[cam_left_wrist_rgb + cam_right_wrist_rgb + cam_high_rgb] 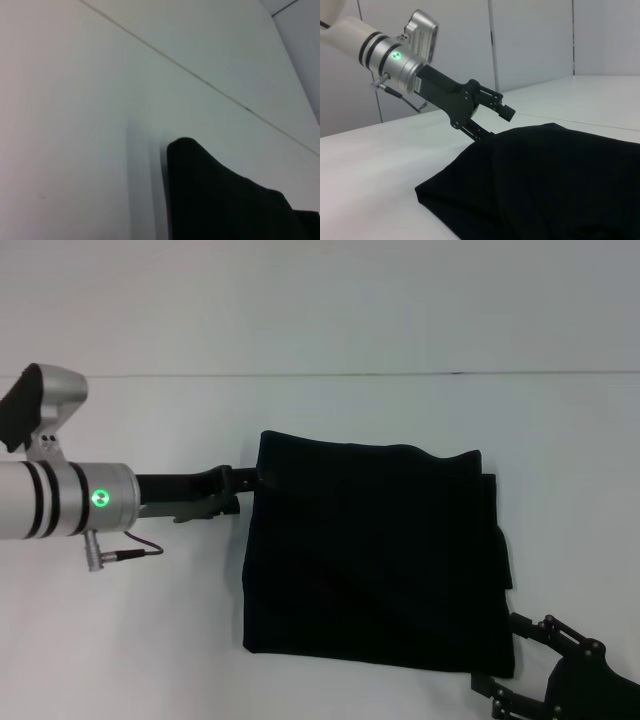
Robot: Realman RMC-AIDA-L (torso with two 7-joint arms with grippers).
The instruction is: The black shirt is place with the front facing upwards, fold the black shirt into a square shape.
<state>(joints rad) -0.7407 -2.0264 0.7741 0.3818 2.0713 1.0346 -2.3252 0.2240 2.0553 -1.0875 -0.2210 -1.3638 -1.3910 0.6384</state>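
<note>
The black shirt (375, 555) lies on the white table as a folded, roughly square stack with slightly uneven right edges. My left gripper (240, 495) is at the shirt's far left corner. In the right wrist view the left gripper (499, 124) is open: one finger (504, 109) is raised above the cloth (545, 180) and the other meets its edge. The left wrist view shows only a corner of the shirt (225, 200). My right gripper (500, 655) is open at the shirt's near right corner, with its fingers spread on either side of it.
The white table (120, 640) extends all around the shirt. A thin seam (400, 373) runs across it behind the shirt. White wall panels (535, 40) stand beyond the table in the right wrist view.
</note>
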